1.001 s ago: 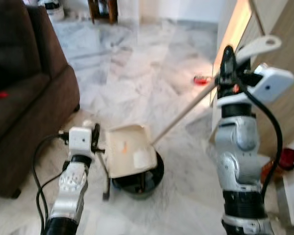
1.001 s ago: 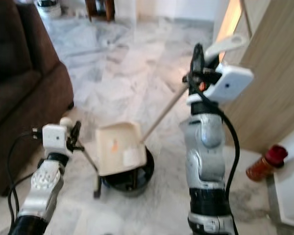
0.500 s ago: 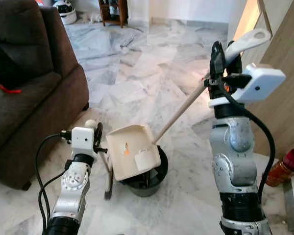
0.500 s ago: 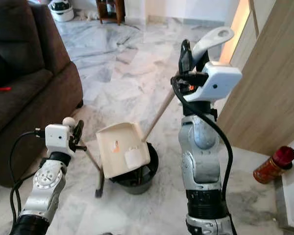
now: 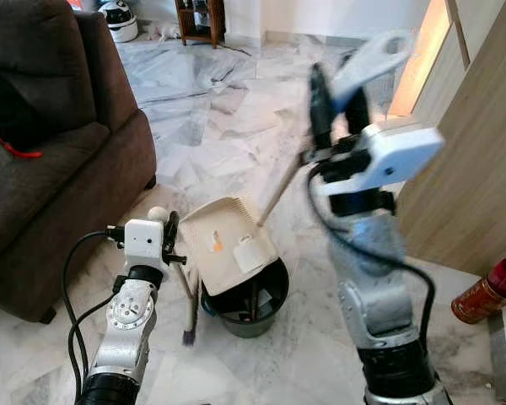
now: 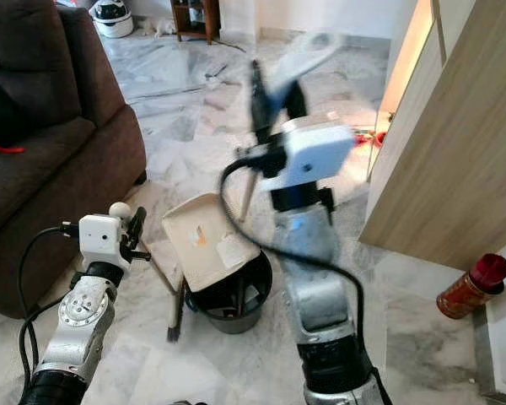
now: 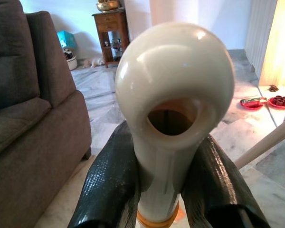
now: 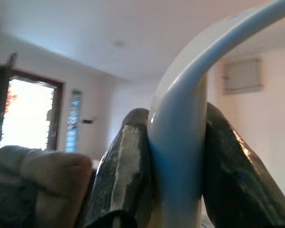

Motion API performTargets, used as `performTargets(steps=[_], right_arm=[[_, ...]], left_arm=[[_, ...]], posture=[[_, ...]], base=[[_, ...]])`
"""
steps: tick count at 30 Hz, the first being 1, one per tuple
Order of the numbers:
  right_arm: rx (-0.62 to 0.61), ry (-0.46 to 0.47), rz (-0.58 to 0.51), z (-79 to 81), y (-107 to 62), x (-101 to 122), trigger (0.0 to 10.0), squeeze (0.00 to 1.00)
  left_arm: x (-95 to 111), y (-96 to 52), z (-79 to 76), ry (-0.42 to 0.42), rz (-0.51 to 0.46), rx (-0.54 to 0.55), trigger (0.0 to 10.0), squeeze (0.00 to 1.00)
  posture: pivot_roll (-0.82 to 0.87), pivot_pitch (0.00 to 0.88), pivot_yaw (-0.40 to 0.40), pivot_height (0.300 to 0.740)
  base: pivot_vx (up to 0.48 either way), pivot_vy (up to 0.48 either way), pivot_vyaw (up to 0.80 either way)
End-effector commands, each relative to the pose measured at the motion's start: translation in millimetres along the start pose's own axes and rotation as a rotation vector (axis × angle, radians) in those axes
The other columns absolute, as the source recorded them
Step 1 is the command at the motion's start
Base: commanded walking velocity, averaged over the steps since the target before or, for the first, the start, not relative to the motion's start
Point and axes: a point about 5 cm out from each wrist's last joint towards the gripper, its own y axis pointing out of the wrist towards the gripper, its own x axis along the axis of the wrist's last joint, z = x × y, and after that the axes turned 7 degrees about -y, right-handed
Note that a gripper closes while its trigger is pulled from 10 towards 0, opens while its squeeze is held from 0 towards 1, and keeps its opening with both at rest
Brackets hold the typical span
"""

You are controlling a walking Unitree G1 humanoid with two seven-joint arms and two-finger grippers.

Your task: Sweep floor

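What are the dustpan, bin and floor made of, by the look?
Dustpan: cream plastic, likely; moulded rim, dull sheen, a ribbed edge. Its handle in the right gripper looks like glossy pale plastic with soft highlights.
Bin: dark plastic, probably; thin round wall, matte.
Floor: polished marble or marble-look tile; grey veining, joints between slabs, and it reflects light.

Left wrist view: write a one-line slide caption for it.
Left gripper clamps the cream broom handle beside a brown sofa.

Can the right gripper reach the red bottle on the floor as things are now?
Probably not: the right gripper is raised high and shut on the dustpan handle, while the red bottle stands low by the wooden panel.
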Motion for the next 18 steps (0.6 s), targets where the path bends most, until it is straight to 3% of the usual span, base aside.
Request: performTargets(steps=[1,2,4,18], right_arm=[[0.036,-0.041,-0.119,4.4,3.1,20,10.0,0.0],[0.112,-0.104,-0.135,14.5,-0.3,21,10.0,0.0],[0.145,-0.13,-0.144,20.0,-2.5,21,10.0,0.0],[0.162,-0.126,-0.187,37.5,-6.2,32,10.0,0.0]], left_arm=[[10,0.9,1.2,0.0,-0.055,-0.001,10.0,0.0],[10,0.8,0.8,-0.002,-0.056,-0.002,10.0,0.0],[10,0.9,0.6,-0.004,-0.056,-0.002,10.0,0.0],[11,1.5,-0.2,-0.009,-0.062,0.0,10.0,0.0]], posture=[[0.09,0.115,0.039,0.74],[0.08,0.118,0.038,0.74],[0.08,0.118,0.038,0.74],[0.09,0.131,0.034,0.74]], base=[[0.0,0.0,0.0],[0.0,0.0,0.0],[0.0,0.0,0.0],[0.0,0.0,0.0]])
